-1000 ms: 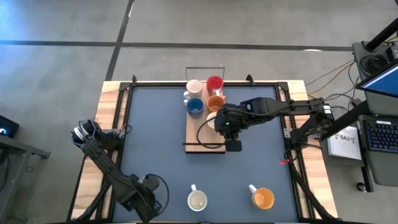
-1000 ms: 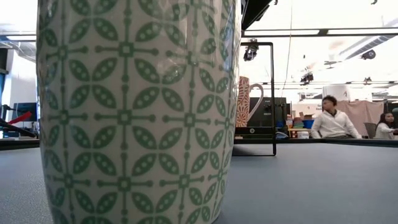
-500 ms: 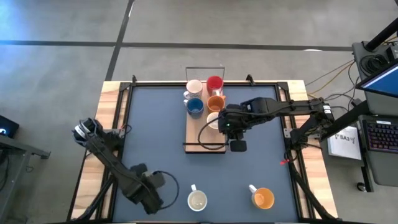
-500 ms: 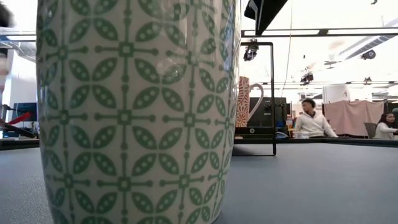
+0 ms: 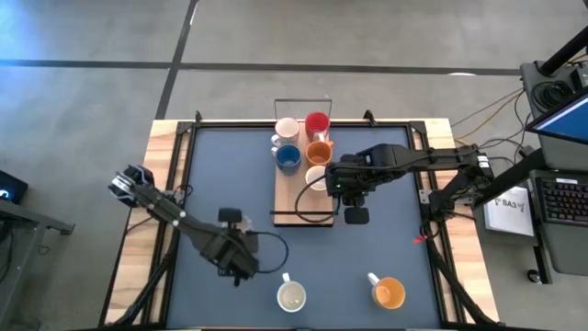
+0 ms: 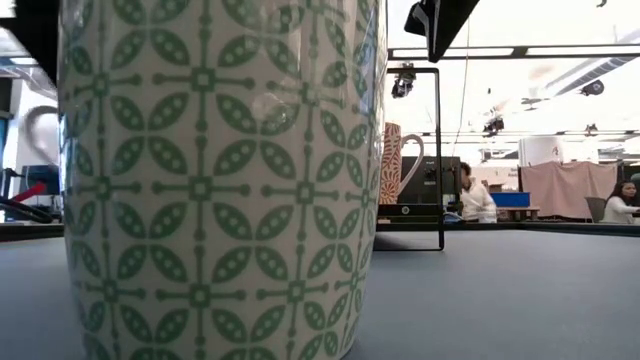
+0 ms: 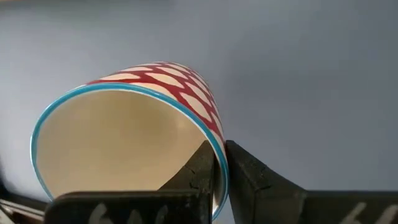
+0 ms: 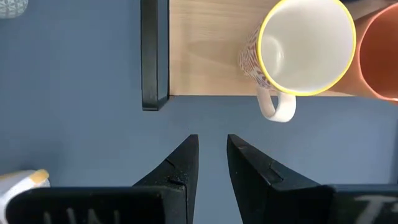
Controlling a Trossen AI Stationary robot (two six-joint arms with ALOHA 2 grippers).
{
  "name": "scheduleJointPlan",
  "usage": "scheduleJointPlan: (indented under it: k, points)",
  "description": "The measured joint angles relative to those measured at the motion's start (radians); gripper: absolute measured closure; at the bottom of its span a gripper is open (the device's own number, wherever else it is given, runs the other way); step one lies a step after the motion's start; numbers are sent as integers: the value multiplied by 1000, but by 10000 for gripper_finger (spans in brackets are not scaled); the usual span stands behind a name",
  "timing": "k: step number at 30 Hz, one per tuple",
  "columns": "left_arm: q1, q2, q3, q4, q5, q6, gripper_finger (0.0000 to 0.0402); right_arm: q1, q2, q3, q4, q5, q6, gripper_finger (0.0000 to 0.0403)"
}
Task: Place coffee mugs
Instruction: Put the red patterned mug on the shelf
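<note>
Left hand (image 7: 219, 163) has clenched onto the rim of a red-patterned mug (image 7: 134, 134) with a blue lip, one finger inside the wall and one outside; a second ago that hand was half open and sat farther toward the lower left of the overhead frame, so the grasp is fresh. Seen from above, it (image 5: 241, 260) now hovers at lower centre-left of the dark counter (image 5: 220, 175), though the mug it carries is hard to make out there. Right hand (image 8: 210, 155) is released, fingers apart and empty, just off the wooden tray (image 8: 205, 56) where a yellow-rimmed white mug (image 8: 298, 50) stands beside an orange one (image 8: 380, 56). Two mugs wait along the bottom edge: a cream one (image 5: 292, 296) and an orange one (image 5: 390, 293). Judging by this, the carry to the tray comes next.
</note>
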Motion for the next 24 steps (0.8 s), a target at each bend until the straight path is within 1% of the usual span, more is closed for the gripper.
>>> scheduleJointPlan:
  k: [3, 8, 14, 20, 24]
  points:
    - [46, -32, 0, 4, -12, 79, 395, 0, 0, 0, 0, 0, -7, 330]
    - [109, -82, 0, 15, -78, 164, 395, 0, -1, -6, -3, 0, -18, 330]
    - [178, -114, 2, 59, -81, 346, 395, 0, -2, -22, -14, 0, -35, 330]
    - [265, -115, 10, 99, -82, 525, 394, 0, -2, -52, -16, -1, -45, 330]
    - [319, -115, 10, 153, -81, 624, 394, 0, -2, -62, -17, -1, -51, 330]
